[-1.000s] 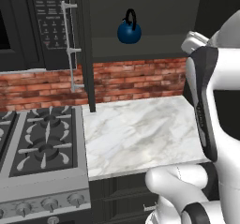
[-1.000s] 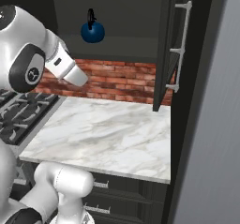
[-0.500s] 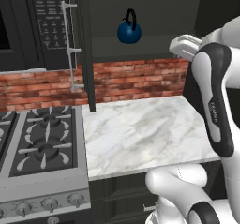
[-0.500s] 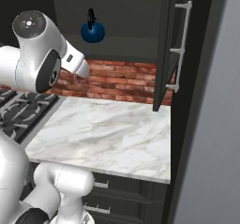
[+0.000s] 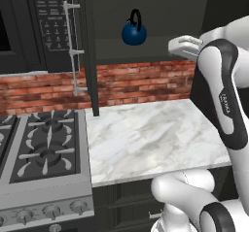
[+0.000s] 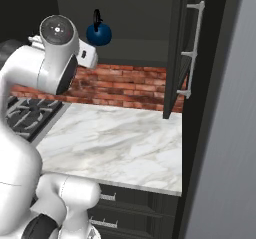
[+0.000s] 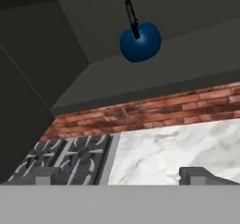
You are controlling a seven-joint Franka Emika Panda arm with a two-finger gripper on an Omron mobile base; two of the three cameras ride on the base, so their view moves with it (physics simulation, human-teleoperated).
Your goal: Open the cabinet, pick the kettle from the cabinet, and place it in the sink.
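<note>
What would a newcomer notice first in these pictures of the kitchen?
The eye falls first on the dark-blue kettle standing alone on the shelf of the open cabinet, above the brick wall. Next comes the big white arm raised at the right, over the marble counter. The stove lies at the left.

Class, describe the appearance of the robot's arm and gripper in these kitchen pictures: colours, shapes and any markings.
The arm is built of rounded, glossy white shells with dark grey to black bands at the joints. A black strip along one link bears small white lettering, too small to read. One joint ends in a round grey cap with a dark centre dot. The gripper shows two small, grey, blocky finger tips.
</note>
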